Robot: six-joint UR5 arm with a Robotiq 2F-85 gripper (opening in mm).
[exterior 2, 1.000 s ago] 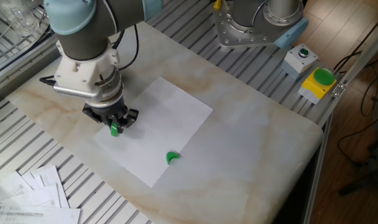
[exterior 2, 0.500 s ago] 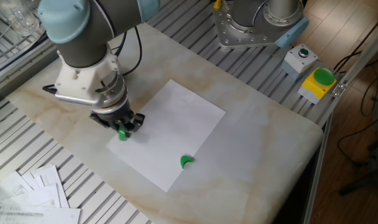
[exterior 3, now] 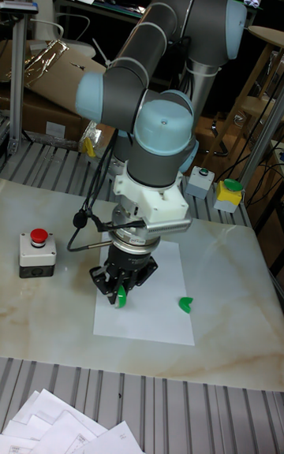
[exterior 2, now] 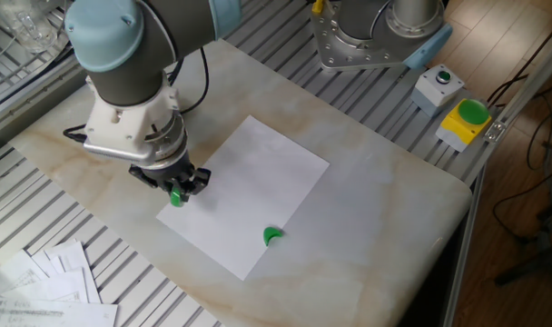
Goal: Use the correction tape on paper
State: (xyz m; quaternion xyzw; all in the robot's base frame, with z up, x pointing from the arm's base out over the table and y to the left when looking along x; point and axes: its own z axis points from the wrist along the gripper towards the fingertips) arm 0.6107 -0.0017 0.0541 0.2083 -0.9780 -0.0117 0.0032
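Observation:
My gripper [exterior 2: 176, 189] points straight down over the left edge of the paper [exterior 2: 249, 186], a large blank white sheet on the marble table top. It is shut on the correction tape [exterior 2: 176, 196], of which only a green part shows between the black fingers. The tape's lower end is at the paper's surface; I cannot tell whether it touches. In the tall fixed view the gripper [exterior 3: 120, 287] holds the correction tape [exterior 3: 121, 297] above the near left part of the paper [exterior 3: 154, 316].
A small solid green crescent piece [exterior 2: 272, 235] lies on the paper's right part [exterior 3: 186, 305]. A grey box with a red button [exterior 3: 37, 253] sits at the left. Grey [exterior 2: 438, 83] and yellow [exterior 2: 467, 119] button boxes stand at the back right. Printed sheets [exterior 2: 49, 286] are piled in front.
The gripper with the tape moved a little right and toward the front. The paper and the green crescent shifted right with it, then stayed still over the last half second.

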